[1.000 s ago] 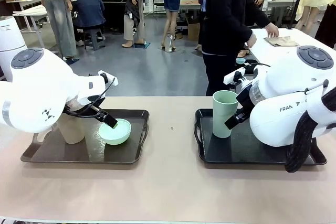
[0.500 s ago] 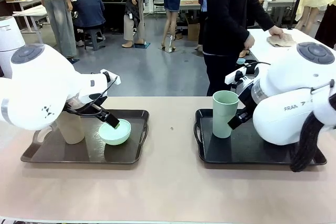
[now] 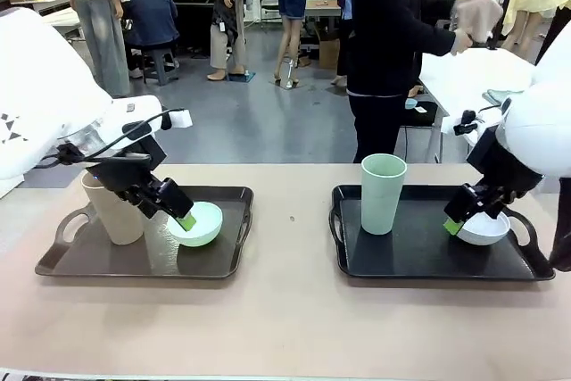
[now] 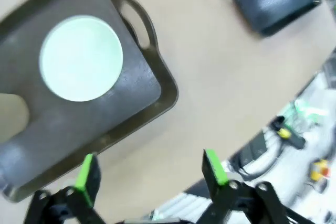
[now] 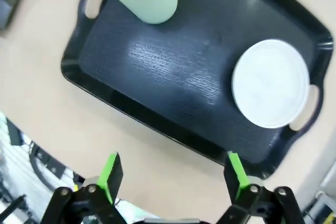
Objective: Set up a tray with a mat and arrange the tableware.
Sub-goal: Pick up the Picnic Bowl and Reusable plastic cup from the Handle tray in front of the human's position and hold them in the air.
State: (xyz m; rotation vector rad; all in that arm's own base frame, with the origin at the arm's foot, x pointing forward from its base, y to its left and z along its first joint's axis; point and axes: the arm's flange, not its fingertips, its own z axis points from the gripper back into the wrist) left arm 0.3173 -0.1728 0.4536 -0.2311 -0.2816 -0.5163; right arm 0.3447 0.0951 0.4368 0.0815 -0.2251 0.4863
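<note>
Two dark trays lie side by side on the bench [image 3: 285,310], well apart. The left tray [image 3: 116,260] carries the tan cup [image 3: 111,213], upright at its left end, and the mint bowl [image 3: 203,223], just to the right of the cup; the right tray [image 3: 401,256] carries the pale green cup [image 3: 383,194], upright near its left end, and the white bowl [image 3: 489,229] at its right end, by the handle.

The left end effector [image 3: 183,216] hangs tilted over the left tray; in the front view its green-padded tip lies across the mint bowl's left rim, and whether it touches I cannot tell. Its wrist view shows the fingers spread wide with nothing between them; the tray's edge and bare bench lie under them, and the bowl lies beyond, clear of both fingers.

The right end effector [image 3: 455,223] hangs at the left side of the white bowl, its green tip just beside the rim. Its wrist view shows the fingers spread wide and empty over the tray's near edge and the bench; the white bowl and the pale green cup sit farther on, apart from both fingers.

Across the bench a person [image 3: 384,42] in dark clothes stands turned toward the picture's right, one arm out, holding up a tan cloth [image 3: 479,13].
</note>
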